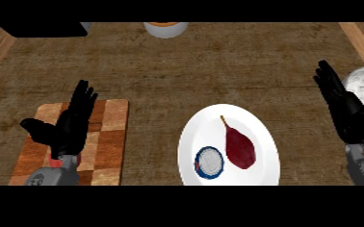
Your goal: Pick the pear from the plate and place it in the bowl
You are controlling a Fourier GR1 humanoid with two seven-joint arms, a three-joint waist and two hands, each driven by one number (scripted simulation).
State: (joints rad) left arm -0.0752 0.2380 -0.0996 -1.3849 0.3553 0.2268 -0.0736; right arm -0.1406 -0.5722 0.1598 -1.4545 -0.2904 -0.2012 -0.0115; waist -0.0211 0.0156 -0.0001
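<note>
A dark red pear [240, 147] lies on the white plate [263, 134] at the lower middle right, its stem pointing up and left. Beside the pear, on the plate's lower left part, sits a small blue-rimmed object [210, 162] with a grey top. My right hand [343, 107] stands open at the right edge, fingers straight and up, a short way right of the plate and touching nothing. My left hand [71, 122] is open too, fingers up, over the wooden board at the left.
A checkered wooden cutting board [107, 144] lies under the left hand. A pale container with an orange top [165, 28] stands at the far edge, a black object [44, 29] at the top left. A grey rounded thing [356, 82] shows behind the right hand.
</note>
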